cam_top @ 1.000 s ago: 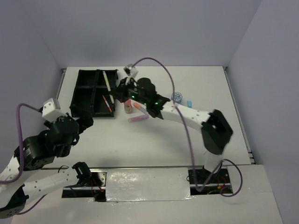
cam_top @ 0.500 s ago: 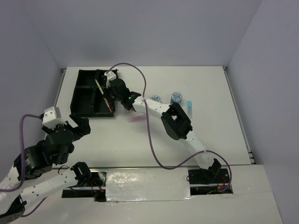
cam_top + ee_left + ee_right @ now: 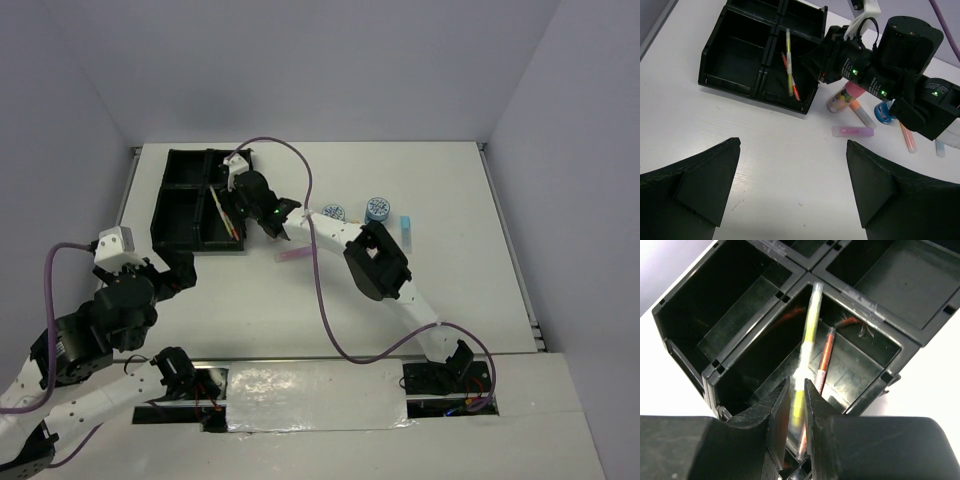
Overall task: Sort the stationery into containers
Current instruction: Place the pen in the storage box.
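Observation:
The black four-compartment tray stands at the far left of the table. A yellow-green pen lies loose in its near right compartment beside a thin orange pen; both pens also show in the left wrist view, yellow-green and orange. My right gripper hovers just above that compartment, jaws a narrow gap apart, gripping nothing. My left gripper is wide open over bare table near the front left, holding nothing. A pink marker and a pink-capped tube lie right of the tray.
Two round blue tins and a light-blue marker sit right of the right arm. Orange markers lie by the tube. The tray's other compartments look dark and bare.
The right arm lowered the yellow-green pen over the tray, then parted its jaws; the pen now lies in the compartment. The left arm barely moved.

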`<state>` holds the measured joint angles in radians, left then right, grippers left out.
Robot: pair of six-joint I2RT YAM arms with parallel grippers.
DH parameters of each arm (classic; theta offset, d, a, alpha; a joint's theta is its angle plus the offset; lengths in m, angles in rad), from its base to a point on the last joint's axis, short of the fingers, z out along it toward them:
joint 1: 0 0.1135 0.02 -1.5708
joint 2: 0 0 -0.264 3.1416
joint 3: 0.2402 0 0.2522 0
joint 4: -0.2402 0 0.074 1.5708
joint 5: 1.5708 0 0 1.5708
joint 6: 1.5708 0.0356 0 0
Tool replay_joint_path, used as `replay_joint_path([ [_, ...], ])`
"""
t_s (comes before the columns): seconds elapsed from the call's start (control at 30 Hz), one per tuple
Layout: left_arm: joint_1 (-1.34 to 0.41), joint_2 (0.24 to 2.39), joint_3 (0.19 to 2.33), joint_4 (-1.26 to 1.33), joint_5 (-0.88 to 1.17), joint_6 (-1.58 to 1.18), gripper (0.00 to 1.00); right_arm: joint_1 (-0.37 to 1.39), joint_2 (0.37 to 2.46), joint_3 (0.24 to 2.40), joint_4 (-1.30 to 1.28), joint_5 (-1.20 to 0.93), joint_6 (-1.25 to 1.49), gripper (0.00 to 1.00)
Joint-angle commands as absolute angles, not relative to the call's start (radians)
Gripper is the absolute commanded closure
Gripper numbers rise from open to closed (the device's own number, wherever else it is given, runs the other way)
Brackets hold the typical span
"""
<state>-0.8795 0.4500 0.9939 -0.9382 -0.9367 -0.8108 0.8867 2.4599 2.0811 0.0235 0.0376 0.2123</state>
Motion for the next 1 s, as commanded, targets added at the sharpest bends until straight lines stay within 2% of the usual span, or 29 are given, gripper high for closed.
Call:
replay_joint_path([
  [0.0,-0.874,0.446,0.989,-0.897,-0.934,-0.782,0.01,0.9,2.447,2.065,0.046,0.031,0.241,0.76],
  [0.13,-0.876,0.448,0.989,-0.897,-0.928,-0.779,0.01,0.905,2.434,2.054,0.044,0.029,0.245,0.74],
  [0.3,-0.874,0.449,0.986,-0.896,-0.931,-0.782,0.01,0.91,2.349,2.026,0.04,0.005,0.242,0.63],
  [0.33,-0.874,0.459,0.985,-0.893,-0.928,-0.782,0.01,0.913,2.315,1.999,0.041,-0.023,0.235,0.57],
  [0.5,-0.859,0.526,0.991,-0.89,-0.905,-0.788,0.01,0.925,1.933,1.807,0.1,-0.041,0.195,0.39],
  [0.53,-0.847,0.535,0.991,-0.884,-0.896,-0.787,0.01,0.922,1.871,1.724,0.113,-0.029,0.187,0.32],
  [0.57,-0.842,0.543,0.989,-0.858,-0.87,-0.772,0.01,0.92,1.747,1.682,0.117,-0.002,0.17,0.29],
  [0.7,-0.813,0.598,0.973,-0.795,-0.801,-0.752,0.01,0.894,1.472,1.461,0.089,0.043,0.143,0.24],
  [0.77,-0.811,0.62,0.954,-0.741,-0.755,-0.746,0.01,0.881,1.366,1.387,0.057,0.064,0.126,0.19],
  [0.8,-0.811,0.647,0.934,-0.718,-0.735,-0.746,0.01,0.876,1.265,1.32,0.011,0.086,0.121,0.13],
  [0.87,-0.811,0.705,0.913,-0.633,-0.662,-0.739,0.01,0.864,1.171,1.225,-0.058,0.17,0.129,0.11],
  [0.9,-0.813,0.731,0.899,-0.609,-0.637,-0.742,0.01,0.859,1.078,1.189,-0.113,0.202,0.138,0.01],
  [0.97,-0.815,0.826,0.902,-0.565,-0.579,-0.742,0.01,0.845,0.943,1.09,-0.205,0.283,0.17,0.0],
])
